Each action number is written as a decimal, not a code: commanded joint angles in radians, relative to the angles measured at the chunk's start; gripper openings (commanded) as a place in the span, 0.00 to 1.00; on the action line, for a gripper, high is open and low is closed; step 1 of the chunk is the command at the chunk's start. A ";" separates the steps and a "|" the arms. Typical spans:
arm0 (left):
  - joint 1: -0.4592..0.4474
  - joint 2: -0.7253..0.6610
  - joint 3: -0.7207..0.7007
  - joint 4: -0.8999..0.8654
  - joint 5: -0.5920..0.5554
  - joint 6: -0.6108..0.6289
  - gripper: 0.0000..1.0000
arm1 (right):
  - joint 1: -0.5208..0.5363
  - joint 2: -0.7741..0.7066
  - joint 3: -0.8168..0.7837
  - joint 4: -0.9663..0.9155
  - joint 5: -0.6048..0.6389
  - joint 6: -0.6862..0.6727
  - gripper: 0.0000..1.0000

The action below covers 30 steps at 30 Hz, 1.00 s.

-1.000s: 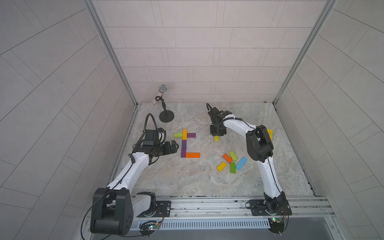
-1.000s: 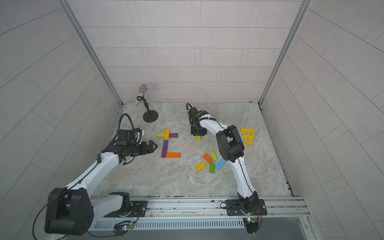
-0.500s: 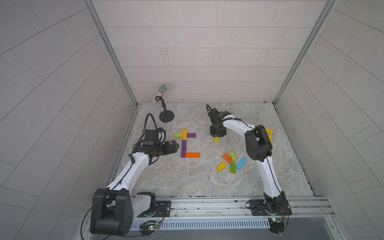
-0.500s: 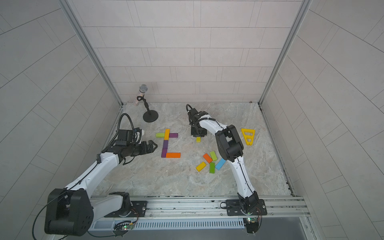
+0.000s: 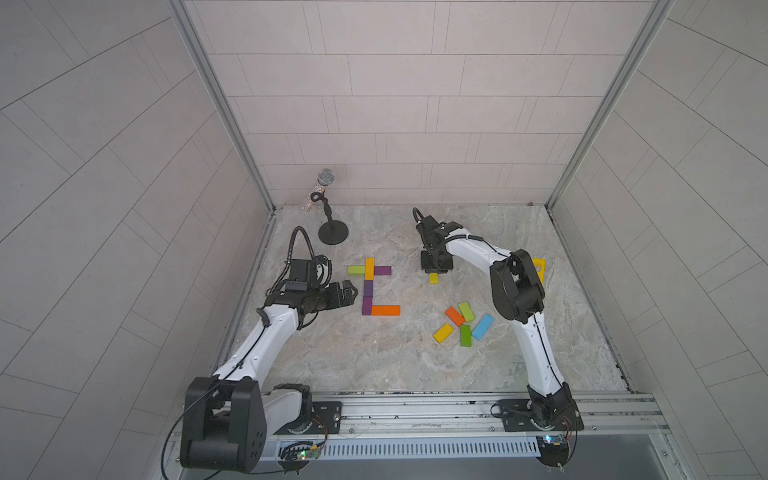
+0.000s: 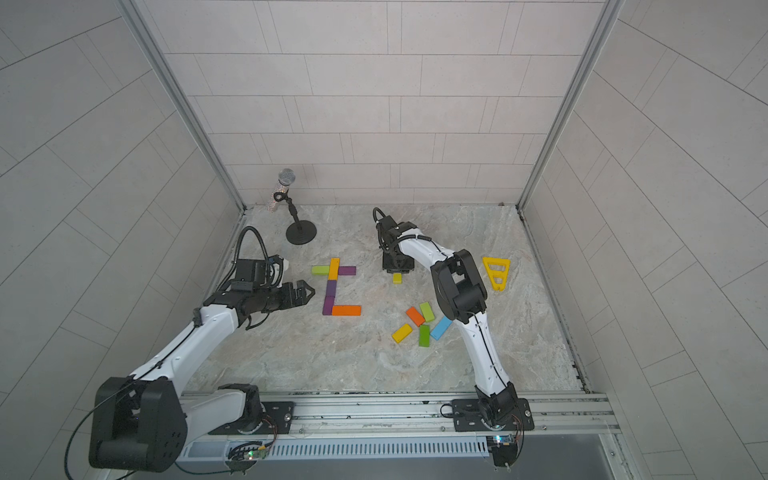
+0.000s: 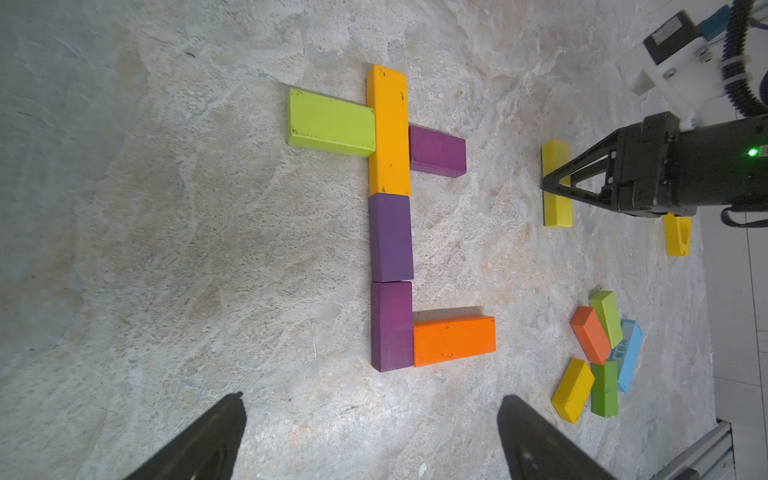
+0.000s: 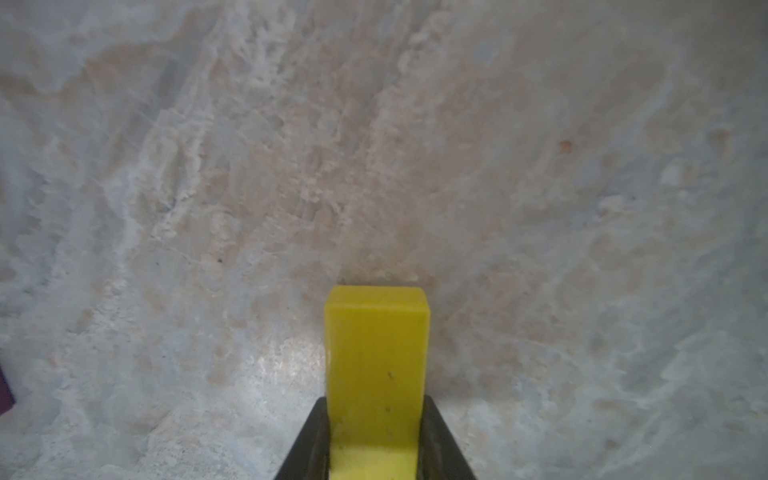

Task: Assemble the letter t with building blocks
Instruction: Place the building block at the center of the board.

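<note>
1. Two top views, alike. Left gripper [image 5: 354,291] hovered well above the table [image 5: 374,365], just beside the stem [image 5: 367,297], jaws spread wide and empty. Judged: parked near enough to nudge pieces square, yet out of the way of new ones.
2. Both top views, letter: lime block [image 6: 320,270] and purple block [image 6: 347,271] flanked an upright amber block [image 6: 333,268] as the crossbar. Amber ran down into the stem of two purple pieces. Orange block [image 6: 346,310] touched the stem's foot, pointing to the robot's right. Judged: a lowercase t with a hooked foot, nearly complete.
3. Both top views: right gripper [image 5: 434,270] pointed straight down, well apart from the letter, clamped on a yellow block [image 5: 433,278]. Five spares sat in a pile [image 5: 463,326] nearer the robot's base. Frame [image 6: 496,272] lay off to the right, no part of the build.
4. Left wrist: both fingers [image 7: 199,440] showed at the picture's edge, wide apart, nothing between them. All letter joints looked closed. Purple crossbar piece sat slightly offset from the lime one. Yellow block was low by the table; contact could not be told.
5. Right wrist: pads [image 8: 311,440] pinched the yellow block across its narrow width, and it jutted past the tips. Judged: the narrow grip leaves the jutting end free to butt against neighbours.
</note>
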 commanded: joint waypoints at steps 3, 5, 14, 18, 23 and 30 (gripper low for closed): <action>-0.002 -0.017 -0.010 0.019 -0.004 0.005 1.00 | -0.003 0.023 0.019 -0.019 0.021 0.023 0.31; -0.001 -0.017 -0.012 0.019 -0.004 0.005 1.00 | -0.003 0.025 0.018 -0.018 0.017 0.022 0.33; -0.002 -0.017 -0.012 0.020 -0.002 0.005 1.00 | -0.002 0.023 0.018 -0.016 0.013 0.016 0.42; -0.001 -0.016 -0.011 0.018 -0.006 0.005 1.00 | -0.003 0.019 0.018 -0.015 0.011 0.006 0.45; -0.001 -0.008 -0.012 0.016 -0.011 0.005 1.00 | -0.003 -0.019 0.020 -0.016 0.020 -0.009 0.50; 0.002 -0.032 -0.042 0.085 0.047 0.025 1.00 | -0.004 -0.180 0.003 -0.029 0.014 -0.077 0.52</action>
